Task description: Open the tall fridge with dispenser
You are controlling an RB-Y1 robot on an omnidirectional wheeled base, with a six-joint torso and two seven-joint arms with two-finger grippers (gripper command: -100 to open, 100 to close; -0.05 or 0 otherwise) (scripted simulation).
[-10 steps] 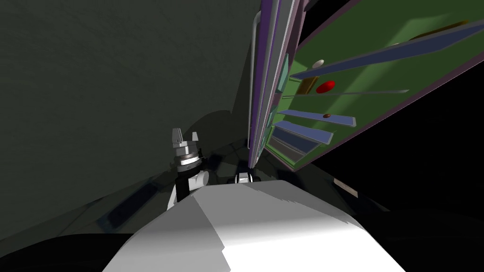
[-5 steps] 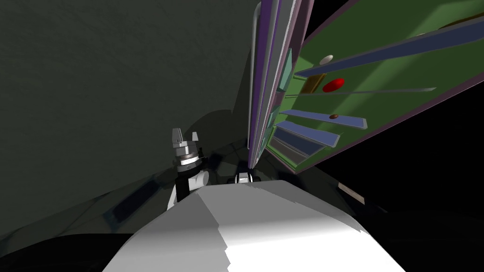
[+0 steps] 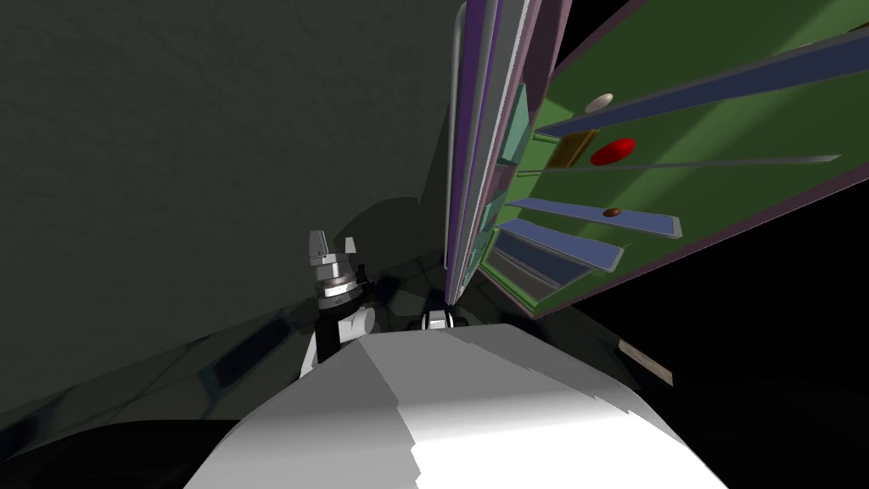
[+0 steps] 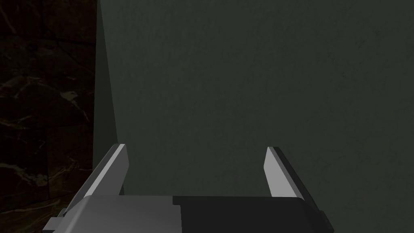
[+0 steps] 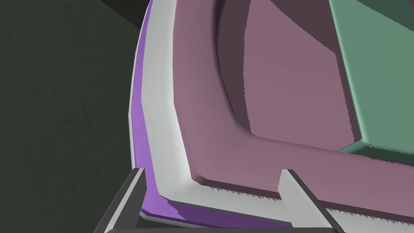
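Note:
The tall fridge's door (image 3: 473,144) stands swung open, edge-on straight ahead of me, purple outside with a pale handle along it. To its right the cabinet's green inside (image 3: 704,127) shows several blue shelves. My right gripper (image 5: 212,198) is open at the door's lower corner. The corner's purple skin (image 5: 139,105), white seal (image 5: 159,101) and mauve liner (image 5: 283,93) lie between and beyond its fingers, and neither finger presses it. My left gripper (image 3: 331,246) stands open left of the door, and the left gripper (image 4: 196,170) faces a dark grey-green wall.
On the shelves lie a red thing (image 3: 613,151), a white one (image 3: 599,103) and a small brown one (image 3: 611,211). A green door bin (image 5: 376,68) juts from the liner. The dark wall (image 3: 212,127) fills the left; a black area (image 3: 764,323) lies right of the cabinet.
The cabinet's inside and the floor have slid right in the head view while the door edge holds its place before me. The gap between door and cabinet has widened. Both arms look unmoved.

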